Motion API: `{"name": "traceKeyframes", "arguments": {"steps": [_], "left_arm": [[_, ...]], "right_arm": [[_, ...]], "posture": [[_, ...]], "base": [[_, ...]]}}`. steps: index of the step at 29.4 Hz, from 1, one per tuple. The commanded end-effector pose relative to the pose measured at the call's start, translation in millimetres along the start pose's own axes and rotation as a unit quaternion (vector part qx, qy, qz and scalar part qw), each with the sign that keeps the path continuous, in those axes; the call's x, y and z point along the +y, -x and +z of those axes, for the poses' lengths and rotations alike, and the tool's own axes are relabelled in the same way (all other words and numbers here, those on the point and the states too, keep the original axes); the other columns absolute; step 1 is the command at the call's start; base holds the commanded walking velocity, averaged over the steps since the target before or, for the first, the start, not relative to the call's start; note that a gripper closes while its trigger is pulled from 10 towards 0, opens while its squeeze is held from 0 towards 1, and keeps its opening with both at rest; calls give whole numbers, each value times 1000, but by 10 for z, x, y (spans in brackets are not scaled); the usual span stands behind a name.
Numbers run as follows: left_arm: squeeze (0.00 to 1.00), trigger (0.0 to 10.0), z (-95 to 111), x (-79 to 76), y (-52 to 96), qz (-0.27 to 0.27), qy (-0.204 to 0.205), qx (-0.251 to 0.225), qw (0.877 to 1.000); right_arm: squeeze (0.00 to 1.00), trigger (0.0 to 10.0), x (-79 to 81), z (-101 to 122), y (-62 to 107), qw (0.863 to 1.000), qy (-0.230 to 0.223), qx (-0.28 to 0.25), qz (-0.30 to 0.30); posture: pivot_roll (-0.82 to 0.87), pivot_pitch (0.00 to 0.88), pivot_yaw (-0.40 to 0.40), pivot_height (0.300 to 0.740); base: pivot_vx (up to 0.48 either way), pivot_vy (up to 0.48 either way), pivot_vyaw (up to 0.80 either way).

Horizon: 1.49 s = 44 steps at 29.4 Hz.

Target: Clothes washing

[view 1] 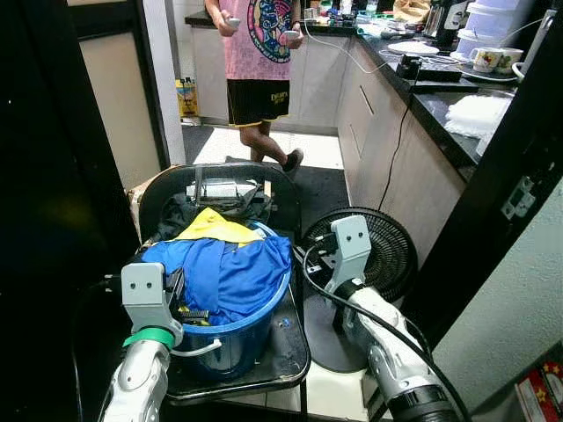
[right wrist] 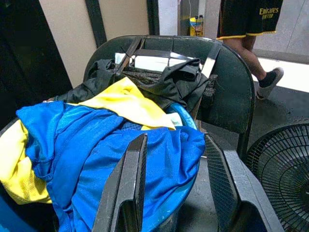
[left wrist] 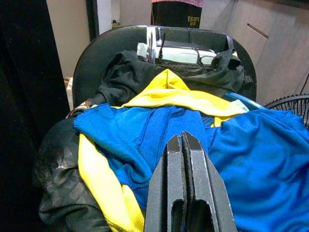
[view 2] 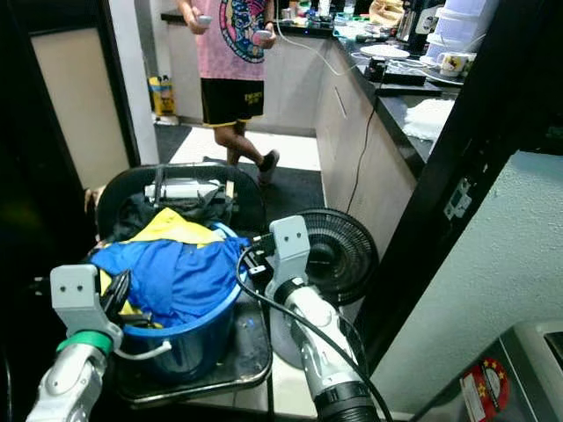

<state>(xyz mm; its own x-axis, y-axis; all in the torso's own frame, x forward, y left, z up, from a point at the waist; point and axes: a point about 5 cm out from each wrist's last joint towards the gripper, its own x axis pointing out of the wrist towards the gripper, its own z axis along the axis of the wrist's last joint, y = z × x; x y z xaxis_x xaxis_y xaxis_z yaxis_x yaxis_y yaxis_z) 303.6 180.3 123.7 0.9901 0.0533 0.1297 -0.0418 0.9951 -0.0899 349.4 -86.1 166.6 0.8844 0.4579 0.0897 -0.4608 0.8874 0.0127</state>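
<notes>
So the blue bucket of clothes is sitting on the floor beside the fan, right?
Not quite. The blue bucket of clothes sits on the black chair, not on the floor; the left eye view shows the seat under it. The fan is beside it.

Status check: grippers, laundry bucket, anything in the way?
Left gripper shut, over blue shirt. Right gripper open beside blue bucket. Fan close right; person ahead.

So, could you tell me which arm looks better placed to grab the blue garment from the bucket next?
Probably the right. The right gripper is open at the blue bucket rim with the blue garment beyond its fingers. The left gripper is shut over the cloth.
</notes>
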Motion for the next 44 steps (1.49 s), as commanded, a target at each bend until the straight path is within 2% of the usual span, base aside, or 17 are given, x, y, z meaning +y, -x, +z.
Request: {"name": "traceKeyframes", "arguments": {"steps": [1,3,4,6,7,14,16,18,22,23,29,31,32,34,36,41,44], "left_arm": [[0,10000,-76,9,41,0,-5,18,1000],[0,10000,-76,9,41,0,-5,18,1000],[0,10000,-88,17,46,0,-11,21,1000],[0,10000,-88,17,46,0,-11,21,1000],[0,10000,-100,28,48,0,-17,25,1000],[0,10000,-104,50,55,1,-24,28,999],[0,10000,-97,68,66,1,-26,32,999],[0,10000,-93,76,75,3,-26,34,999],[0,10000,-89,87,86,5,-24,36,999],[0,10000,-78,97,101,8,-21,37,999],[0,10000,-61,98,132,7,-17,38,999],[0,10000,-48,94,141,6,-15,38,999],[0,10000,-30,93,150,4,-15,39,999],[0,10000,-30,93,150,4,-15,39,999],[0,10000,-5,95,171,-1,-17,42,999],[0,10000,1,92,184,-4,-19,45,999],[0,10000,10,69,227,-14,-22,56,998]], "right_arm": [[0,10000,-36,-94,-10,999,11,33,-4],[0,10000,-36,-94,-10,999,11,33,-4],[224,10000,-87,-201,-13,997,17,68,-10],[224,10000,-87,-201,-13,997,17,68,-10],[1000,10000,-115,-271,-37,996,12,92,-7],[1000,10000,-71,-306,-114,994,-6,108,18],[1000,10000,40,-309,-239,991,-19,123,49],[1000,10000,72,-307,-285,990,-22,131,54],[1000,10000,100,-286,-326,989,-26,133,61],[1000,10000,144,-245,-362,988,-43,127,75],[1000,10000,197,-175,-412,987,-77,109,88],[1000,10000,180,-142,-439,988,-95,100,74],[1000,10000,130,-90,-477,988,-120,90,44],[1000,10000,130,-90,-477,988,-120,90,44],[1000,10000,60,-16,-534,985,-151,88,1],[1000,10000,34,-8,-549,983,-154,97,-18],[1000,10000,-36,150,-629,979,-172,93,-58]], "posture": [[-41,30,-1,740],[-41,30,-1,740],[-45,42,4,740],[-45,42,4,740],[-45,55,4,740],[-47,89,2,740],[-44,156,0,740],[-43,170,1,740],[-42,183,2,740],[-41,196,6,740],[-34,209,14,740],[-23,220,22,740],[-13,234,31,740],[-13,234,31,740],[-3,248,37,740],[4,259,41,740],[12,277,54,740]], "base": [[0,0,0],[0,0,0],[0,0,0],[0,0,0],[0,0,0],[0,0,0],[0,0,0],[0,0,0],[0,0,0],[0,0,0],[0,0,0],[0,0,0],[0,0,0],[0,0,0],[0,0,0],[0,0,0],[0,0,0]]}}
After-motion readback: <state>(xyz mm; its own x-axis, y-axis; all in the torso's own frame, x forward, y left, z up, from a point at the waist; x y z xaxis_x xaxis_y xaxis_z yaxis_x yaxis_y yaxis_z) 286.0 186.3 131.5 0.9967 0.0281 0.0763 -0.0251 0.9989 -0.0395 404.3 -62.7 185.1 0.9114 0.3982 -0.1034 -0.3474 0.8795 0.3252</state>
